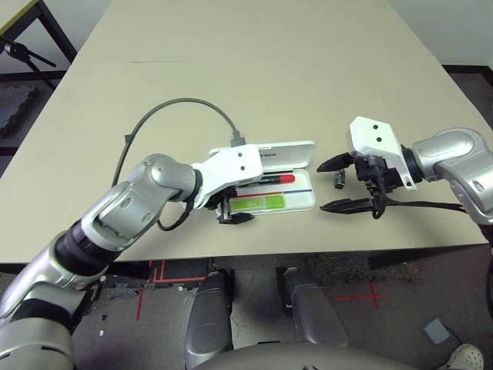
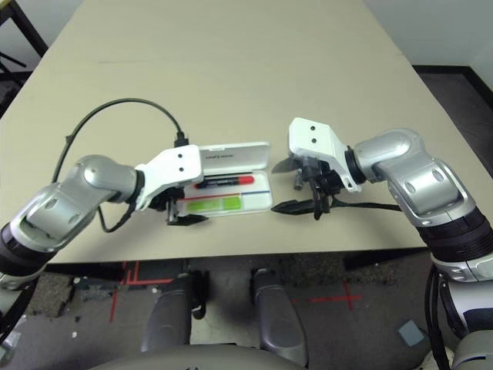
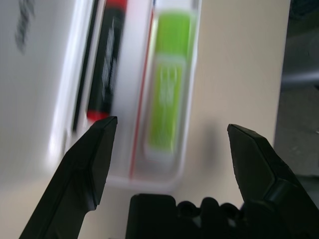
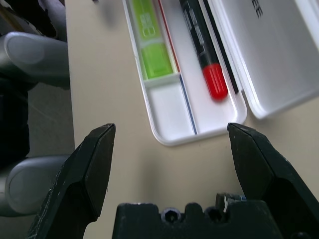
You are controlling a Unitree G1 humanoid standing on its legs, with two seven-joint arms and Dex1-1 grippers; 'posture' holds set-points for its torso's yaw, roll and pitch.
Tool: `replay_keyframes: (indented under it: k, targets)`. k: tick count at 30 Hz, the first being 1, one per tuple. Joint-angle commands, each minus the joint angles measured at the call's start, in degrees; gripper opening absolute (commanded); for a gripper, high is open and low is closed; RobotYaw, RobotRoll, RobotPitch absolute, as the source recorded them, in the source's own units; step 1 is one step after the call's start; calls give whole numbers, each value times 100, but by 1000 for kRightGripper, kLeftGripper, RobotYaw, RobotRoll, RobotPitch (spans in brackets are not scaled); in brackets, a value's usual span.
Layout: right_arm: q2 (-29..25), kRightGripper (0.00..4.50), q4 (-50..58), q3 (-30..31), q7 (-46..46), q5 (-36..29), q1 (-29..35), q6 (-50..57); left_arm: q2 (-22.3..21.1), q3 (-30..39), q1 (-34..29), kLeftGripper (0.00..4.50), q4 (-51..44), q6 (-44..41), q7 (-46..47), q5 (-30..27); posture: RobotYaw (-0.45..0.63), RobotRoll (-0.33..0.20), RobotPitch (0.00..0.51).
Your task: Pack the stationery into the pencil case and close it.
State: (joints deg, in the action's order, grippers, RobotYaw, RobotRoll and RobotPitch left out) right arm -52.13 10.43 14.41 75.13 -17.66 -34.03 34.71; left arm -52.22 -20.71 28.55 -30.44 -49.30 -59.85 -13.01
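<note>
Small dark metal-look piece (image 1: 340,179) lay btwn R gripper's (image 1: 333,185) spread jaws, nr their base; R arm nearer than L gripper (image 3: 172,129), also agape, empty.

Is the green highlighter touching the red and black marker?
Apart: the right wrist view shows bare white case between the highlighter and the marker.

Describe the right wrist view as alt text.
An open white pencil case holds a green highlighter and a black-and-red marker in separate compartments. The right gripper's open fingers point towards it, with a small dark piece on the table between them.
</note>
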Motion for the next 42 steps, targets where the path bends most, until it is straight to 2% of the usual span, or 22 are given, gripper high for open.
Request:
replay_keyframes:
  k: [1,4,7,13,15,19,22,26,32,36,42]
  targets:
    - [-107,4500,-188,-96,82,23,130,-115,-376,684,-408,4463,-106,307,-276,-348,-63,0,192]
    - [-117,4500,-376,-220,84,-52,148,-125,-668,1281,-736,4463,33,626,-410,-516,-58,0,197]
    - [-87,4500,-522,-412,40,-157,131,-84,-807,1571,-907,4463,86,735,-456,-601,-57,0,198]
    - [-151,4500,-735,-996,-122,-427,126,85,-760,1723,-942,4463,163,768,-390,-676,-57,0,198]
    - [-29,4500,-869,-1276,-500,-471,-1,274,-719,1675,-893,4463,239,802,-358,-657,-81,0,196]
    - [617,4500,-1075,-1776,-2187,-214,-423,865,-646,1605,-837,4463,358,877,-319,-606,-90,0,194]
    - [954,4500,-886,-1920,-3238,24,-500,1542,-599,1544,-800,4463,394,906,-287,-588,-103,0,191]
    - [1613,4500,-190,-2174,-4603,179,-427,3132,-563,1477,-758,4463,473,977,-269,-550,-110,0,189]
    - [2442,4500,616,-2501,-5487,115,-403,4399,-547,1414,-721,4463,528,1041,-277,-517,-116,0,186]
    - [3113,4500,1204,-2680,-6056,270,-139,5120,-533,1379,-695,4463,552,1066,-289,-492,-118,0,189]
    - [3296,4500,1635,-2646,-6285,293,186,5667,-510,1320,-671,4463,559,1079,-294,-469,-120,0,189]
